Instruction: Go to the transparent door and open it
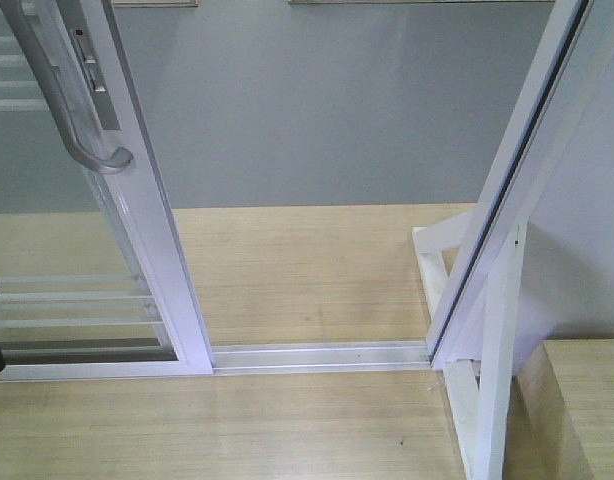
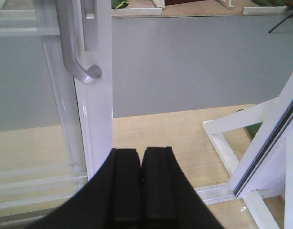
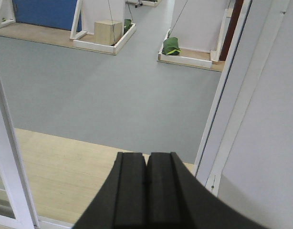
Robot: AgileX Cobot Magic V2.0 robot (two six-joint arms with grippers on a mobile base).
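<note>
Both my hands closed, empty, before the opening.
Left hand [image 2: 141, 164] in front of transparent door [image 2: 96, 114]; right hand [image 3: 146, 167] above wood floor [image 3: 65, 167], grey floor [image 3: 113, 95] beyond.

I see the transparent door [image 1: 137, 230] at left on the floor track [image 1: 322, 355], pull handle [image 1: 57, 90] on its right stile; the fixed frame [image 1: 507, 190] and slanted brace [image 1: 437, 245] stand right, gap between.

The left gripper [image 2: 140, 183] is showing two matte black, flat-faced fingers [image 2: 125, 186] — rectangular bars flaring into a curved black base. The right gripper [image 3: 146, 188] is looking identical — black ribbed fingers [image 3: 130, 188], smooth curved shoulders, no markings showing.
</note>
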